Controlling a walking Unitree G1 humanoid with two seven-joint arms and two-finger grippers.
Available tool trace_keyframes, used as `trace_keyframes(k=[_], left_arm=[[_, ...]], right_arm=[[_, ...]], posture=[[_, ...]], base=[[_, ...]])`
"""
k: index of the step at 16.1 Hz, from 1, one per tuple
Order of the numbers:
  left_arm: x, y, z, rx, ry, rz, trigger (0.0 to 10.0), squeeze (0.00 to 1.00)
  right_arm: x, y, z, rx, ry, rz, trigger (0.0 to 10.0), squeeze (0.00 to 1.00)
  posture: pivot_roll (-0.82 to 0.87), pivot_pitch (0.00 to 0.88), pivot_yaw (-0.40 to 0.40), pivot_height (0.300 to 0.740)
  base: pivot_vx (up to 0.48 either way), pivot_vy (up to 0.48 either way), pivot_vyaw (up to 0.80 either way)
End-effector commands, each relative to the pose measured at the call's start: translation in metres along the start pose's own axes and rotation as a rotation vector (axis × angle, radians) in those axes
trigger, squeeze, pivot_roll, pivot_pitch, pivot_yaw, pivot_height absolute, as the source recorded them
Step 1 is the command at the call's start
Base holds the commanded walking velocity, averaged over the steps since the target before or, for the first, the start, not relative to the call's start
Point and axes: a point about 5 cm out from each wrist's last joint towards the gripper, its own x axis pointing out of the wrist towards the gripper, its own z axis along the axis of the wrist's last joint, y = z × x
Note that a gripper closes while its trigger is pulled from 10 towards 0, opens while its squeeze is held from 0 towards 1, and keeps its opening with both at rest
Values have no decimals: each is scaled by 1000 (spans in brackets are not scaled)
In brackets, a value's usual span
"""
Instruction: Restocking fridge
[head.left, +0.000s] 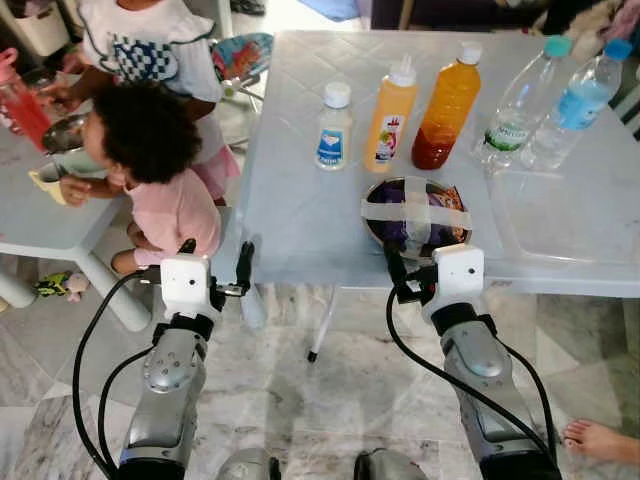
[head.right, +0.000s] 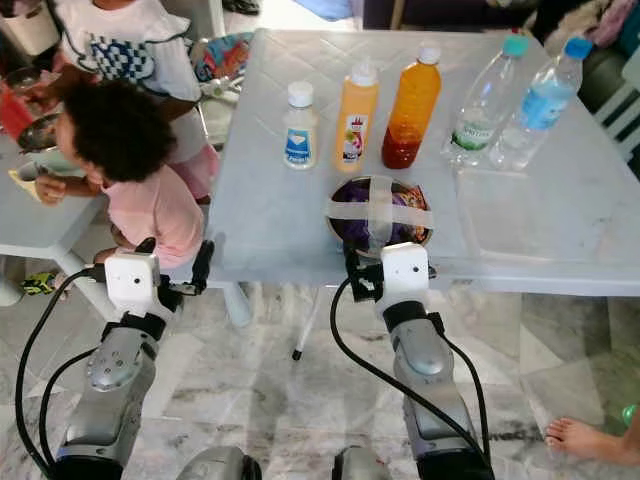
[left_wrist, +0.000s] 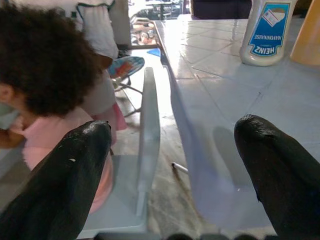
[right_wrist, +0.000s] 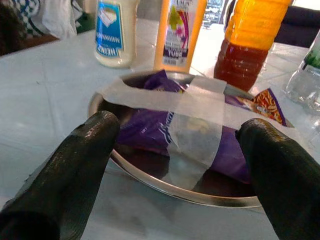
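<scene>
Steel bowl (head.left: 415, 215), taped over a purple packet, sits near the bench (head.left: 300, 190) edge; right tool (right_wrist: 180, 165) released before it, left tool (left_wrist: 172, 175) released beside the bench corner.

A child in a pink top (head.left: 175, 205) with dark curly hair sits at a small pale side table (head.left: 40, 225), and a second person in a white patterned shirt (head.left: 150, 45) stands just behind, beside a red cup (head.left: 22, 105) and a metal bowl (head.left: 62, 132). A small colourful toy (head.left: 60, 286) lies on the marble floor (head.left: 300, 410) near that table's leg. A bare foot (head.left: 600, 440) rests on the floor at the far right, and a patterned chair seat (head.left: 240, 55) stands behind the child.
</scene>
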Motion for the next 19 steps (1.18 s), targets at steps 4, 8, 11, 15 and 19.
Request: trace_keyframes(k=[4,8,11,15,19], left_arm=[[-2,0,1,5,-2,-2,10000,0],[0,-6,2,1,-5,-18,10000,0],[0,-2,1,8,-2,-18,10000,0],[3,-2,4,10,-11,-18,10000,0],[-4,-20,1,23,-4,-94,10000,0]], right_arm=[[-4,-4,-3,16,7,-36,10000,0],[-3,-15,1,131,38,-149,10000,0],[-7,-22,-2,141,54,-179,10000,0],[-3,-20,-2,215,83,-183,10000,0],[5,-14,-2,293,106,-162,10000,0]], posture=[[84,90,15,740],[83,91,17,740],[75,96,23,740],[77,96,21,740],[83,105,34,740]], base=[[0,0,0],[0,0,0],[0,0,0],[0,0,0],[0,0,0]])
